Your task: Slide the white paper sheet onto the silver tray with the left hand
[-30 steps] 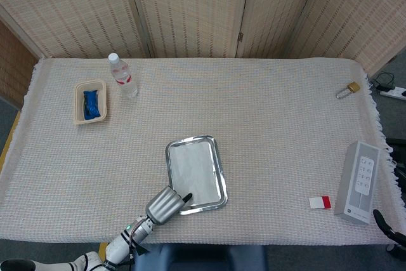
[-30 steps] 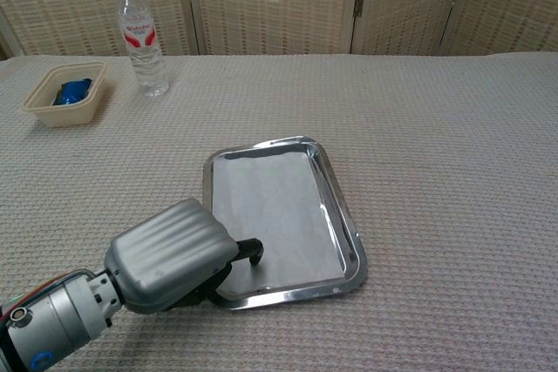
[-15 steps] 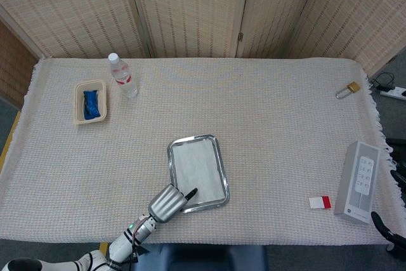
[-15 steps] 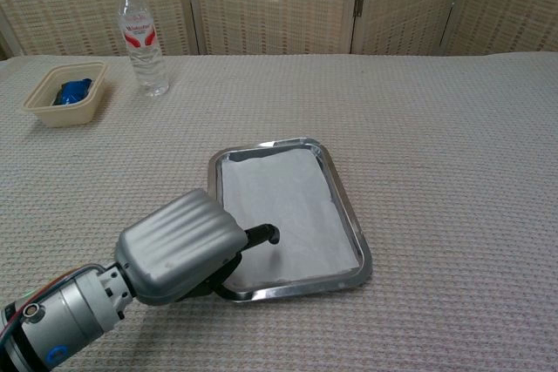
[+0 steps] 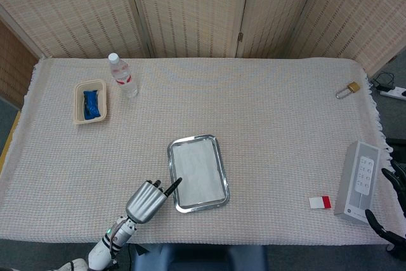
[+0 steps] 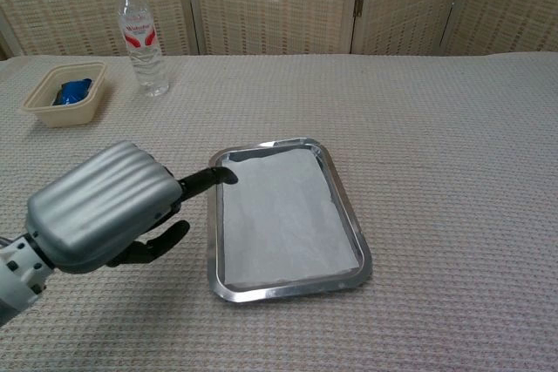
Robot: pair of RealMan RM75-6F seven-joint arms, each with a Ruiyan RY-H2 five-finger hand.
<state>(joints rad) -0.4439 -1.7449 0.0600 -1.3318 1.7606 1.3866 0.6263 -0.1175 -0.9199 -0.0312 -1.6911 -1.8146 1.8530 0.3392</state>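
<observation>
Paper sheet (image 6: 283, 219) lies flat inside the tray (image 6: 212, 276), edges within the rim on all sides as far as both views show — task looks essentially done.

Left robot hand (image 6: 105, 211) sits just off the tray's left rim, above the counter (image 5: 273, 131). It holds nothing: one finger points toward the tray's far-left corner, the rest are loosely apart. From the chest view I can't tell whether that fingertip touches the rim or hovers over it.

Key relation: the sheet lies to the right of the left robot hand, just beside it, with its long axis running away from the robot, parallel to the tray's long sides. The left robot hand is the nearer one by far; the right robot hand (image 5: 388, 233) barely shows at the counter's right edge, fingers apart, holding nothing I can see.

Any further nudge would be a short push rightward across the rim; my guess is none is needed.

Containers: the tray holds only the sheet. The beige tub (image 5: 77, 103) at far left holds a blue packet (image 5: 91, 103), next to a water bottle (image 5: 122, 75).
</observation>
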